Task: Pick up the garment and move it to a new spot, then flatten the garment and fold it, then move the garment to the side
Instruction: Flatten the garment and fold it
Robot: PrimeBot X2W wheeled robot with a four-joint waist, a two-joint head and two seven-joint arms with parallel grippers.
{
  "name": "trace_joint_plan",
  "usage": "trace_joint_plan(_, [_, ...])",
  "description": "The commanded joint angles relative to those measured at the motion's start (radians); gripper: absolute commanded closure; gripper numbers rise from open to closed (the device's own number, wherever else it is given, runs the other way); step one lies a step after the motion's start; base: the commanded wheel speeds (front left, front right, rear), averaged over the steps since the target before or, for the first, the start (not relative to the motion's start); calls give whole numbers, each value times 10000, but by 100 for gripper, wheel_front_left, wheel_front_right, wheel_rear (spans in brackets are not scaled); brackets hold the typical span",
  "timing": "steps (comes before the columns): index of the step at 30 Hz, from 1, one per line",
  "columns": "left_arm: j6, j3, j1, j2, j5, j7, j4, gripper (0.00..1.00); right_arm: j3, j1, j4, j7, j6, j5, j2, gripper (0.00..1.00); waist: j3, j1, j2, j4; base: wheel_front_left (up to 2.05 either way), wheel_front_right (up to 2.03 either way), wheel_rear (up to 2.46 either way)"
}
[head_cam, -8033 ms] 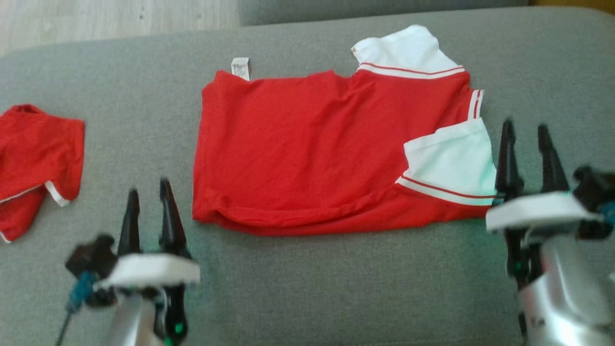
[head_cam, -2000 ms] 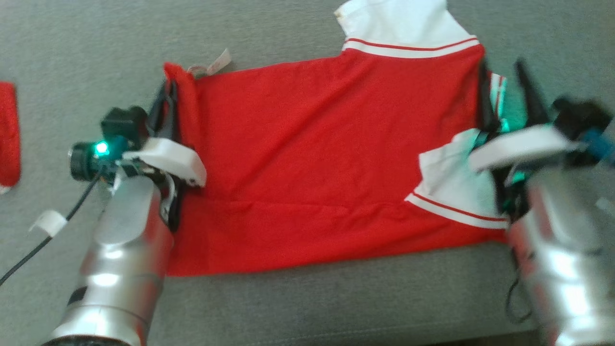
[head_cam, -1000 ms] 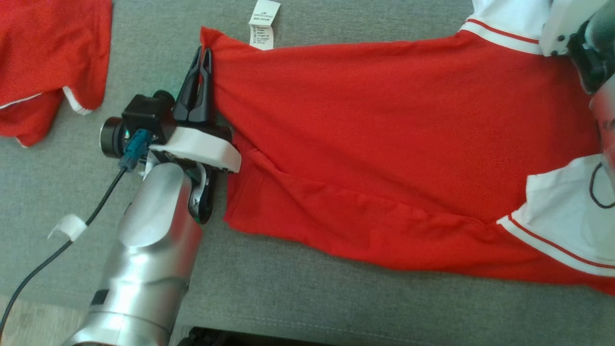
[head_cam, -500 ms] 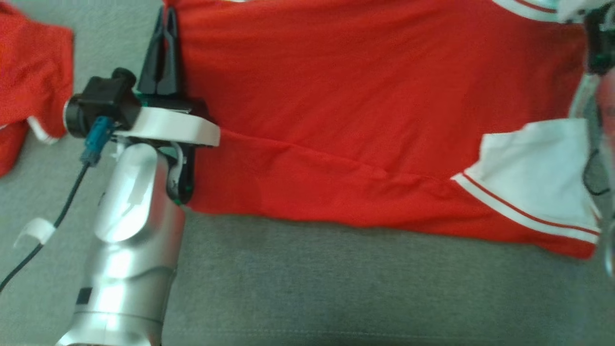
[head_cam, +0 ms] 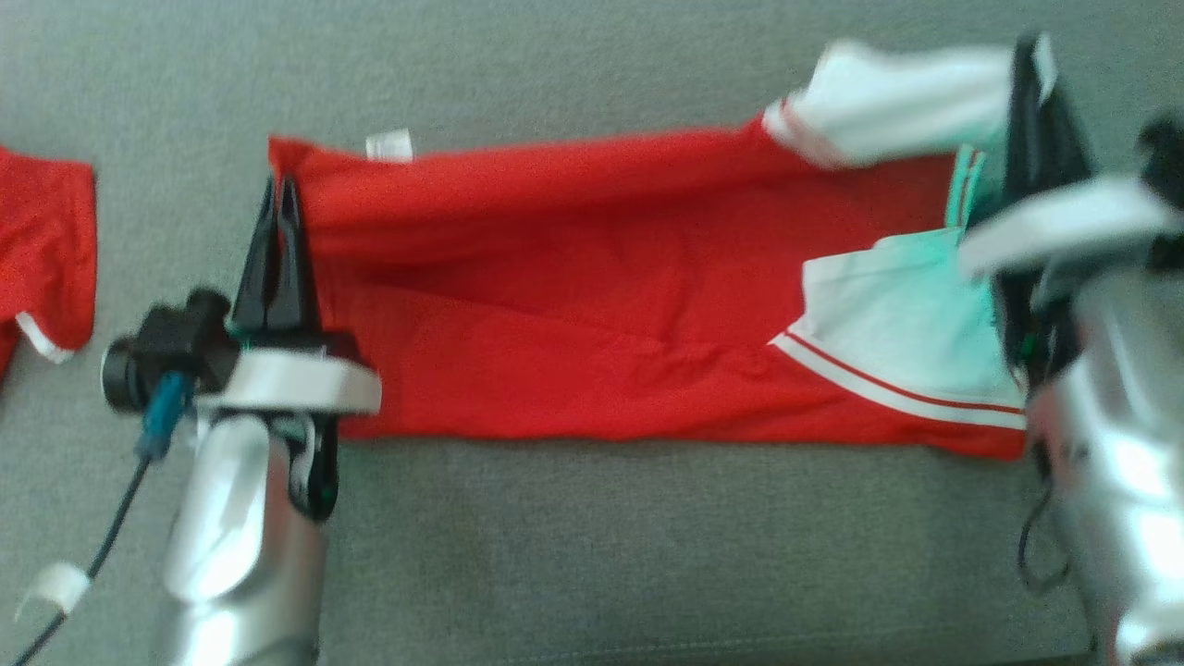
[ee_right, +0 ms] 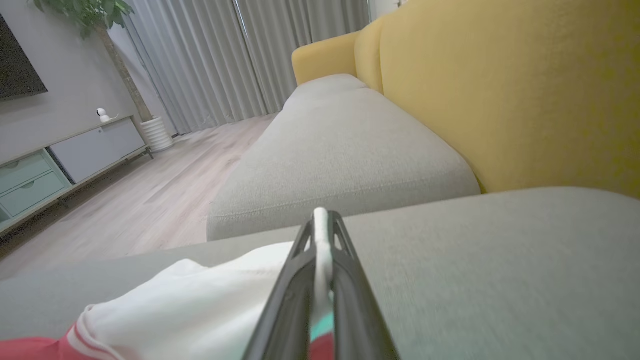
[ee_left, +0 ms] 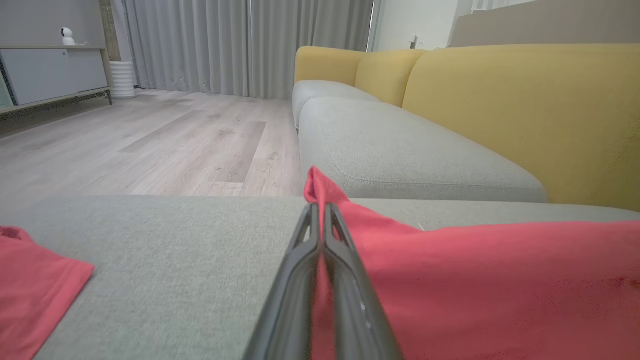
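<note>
Left claw tight on garment hem, right claw on its white sleeve (2 arms low)

Place: a home living room.
Seating: a long sofa with yellow backrests and grey seat cushions.
Windows: floor-length grey curtains along the far wall.
Floor: pale wood planks.
Furniture: a low cabinet with 2 pale green drawers, a small white camera on top.
Wall: a dark screen above the cabinet.
Greenery: a tall plant in a white ribbed pot beside the curtains.
</note>
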Motion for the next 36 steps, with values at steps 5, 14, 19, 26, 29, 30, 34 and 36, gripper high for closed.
trace_joint_plan(5, [-96,523,618,273,71,-23,-187,100,593,1521,-1146,-105,-7,868,188,100,-483,3,-1,-299,0,0,0])
trace_joint_plan(14, [-127,643,1596,254,-186,-23,232,100,386,3016,-1146,-106,-7,1206,530,100,-1068,3,-1,-340,0,0,0])
trace_joint_plan(19, [122,532,2037,252,-700,-23,389,0,-198,3243,-973,-106,-7,726,720,0,-1364,3,-1,-219,0,0,0])
trace_joint_plan(26, [953,562,3036,251,-823,-23,-411,0,-1261,3708,-1560,-106,-7,-777,1085,0,-1949,3,-1,-40,0,0,0])
trace_joint_plan(29, [1143,525,3328,251,-648,-23,-772,0,-1498,3899,-1758,-106,-7,-1266,1207,0,-2146,3,-1,10,0,0,0])
trace_joint_plan(30, [1243,516,3461,251,-548,-23,-966,0,-1604,3996,-1848,-106,-7,-1492,1261,0,-2241,3,-1,33,0,0,0])
trace_joint_plan(34, [1454,243,4018,251,-71,-23,-1403,0,-1711,4402,-1910,-106,-7,-2205,1395,0,-2618,3,-1,89,0,0,0])
trace_joint_plan(36, [1531,101,4276,251,45,-23,-1527,0,-1727,4576,-1834,-106,-7,-2420,1422,0,-2789,3,-1,95,0,0,0])
